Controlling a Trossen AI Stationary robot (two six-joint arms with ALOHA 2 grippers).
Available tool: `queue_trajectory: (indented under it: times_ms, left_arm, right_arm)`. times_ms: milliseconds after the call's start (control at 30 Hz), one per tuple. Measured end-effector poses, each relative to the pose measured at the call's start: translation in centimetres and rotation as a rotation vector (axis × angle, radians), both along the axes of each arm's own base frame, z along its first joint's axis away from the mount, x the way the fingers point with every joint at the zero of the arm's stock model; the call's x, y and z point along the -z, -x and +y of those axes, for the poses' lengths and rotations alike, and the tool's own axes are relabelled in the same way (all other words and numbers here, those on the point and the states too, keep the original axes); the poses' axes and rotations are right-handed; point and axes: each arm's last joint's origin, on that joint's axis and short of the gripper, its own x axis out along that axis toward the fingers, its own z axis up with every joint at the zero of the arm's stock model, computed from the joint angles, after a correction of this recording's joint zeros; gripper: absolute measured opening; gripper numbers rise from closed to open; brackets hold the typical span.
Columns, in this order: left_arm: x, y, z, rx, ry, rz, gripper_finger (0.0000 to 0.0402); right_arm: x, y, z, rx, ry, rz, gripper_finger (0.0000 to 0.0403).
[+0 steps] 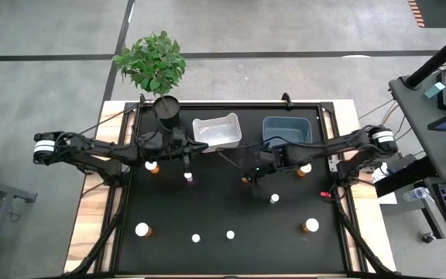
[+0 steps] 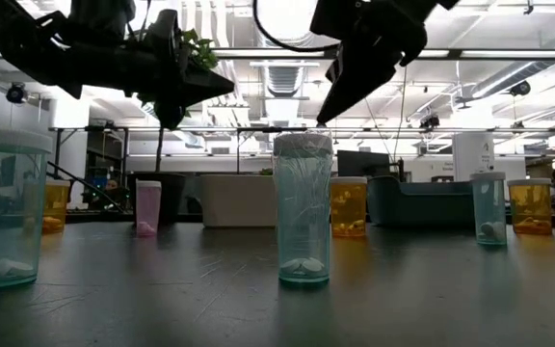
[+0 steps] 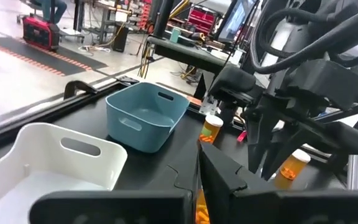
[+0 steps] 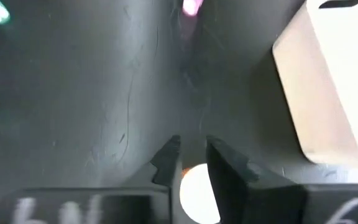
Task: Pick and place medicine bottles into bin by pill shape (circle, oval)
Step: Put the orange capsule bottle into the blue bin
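Note:
Medicine bottles with white caps stand upright and scattered on the black table [image 1: 207,209]: amber ones [image 1: 152,166], [image 1: 304,169], [image 1: 310,225], small clear ones [image 1: 274,198], [image 1: 230,234], and a pink one [image 1: 188,177]. My right gripper [image 4: 191,152] hangs slanting down, well above an amber bottle [image 1: 246,180]. That bottle's white cap [image 4: 197,186] shows below the narrow gap of the slightly open fingers. My left gripper [image 3: 219,177] is shut and empty, held level above the table in front of the white bin [image 1: 217,132].
A blue bin [image 1: 287,130] stands beside the white bin at the far edge, with a potted plant [image 1: 155,66] at the far left corner. A small red object [image 1: 325,194] lies near the right edge. In the low view both arms hang high above the bottle tops.

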Motion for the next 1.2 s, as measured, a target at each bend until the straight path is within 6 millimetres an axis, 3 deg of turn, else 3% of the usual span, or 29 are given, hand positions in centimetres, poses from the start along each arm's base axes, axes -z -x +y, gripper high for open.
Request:
queue_trajectory:
  times_ms: [333,500,867,1200]
  left_arm:
    - [-0.6,0.1,0.0,-0.001,-0.112,-0.036,0.0000]
    - [-0.6,0.1,0.0,-0.001,-0.121,-0.034,0.0000]
    - [-1.3,0.5,-0.1,-0.001,-0.126,-0.065,0.0000]
    - [-1.1,0.8,-0.2,0.002,-0.125,-0.064,0.0000]
  right_arm:
    - [1.0,-0.6,-0.4,0.105,0.084,0.153,0.0210]
    - [1.9,-0.5,-0.4,0.086,0.085,0.199,0.0256]
    - [3.8,-0.5,-1.5,0.166,0.048,0.260,0.0299]
    - [5.5,-0.6,-2.0,0.151,0.007,0.240,0.0294]
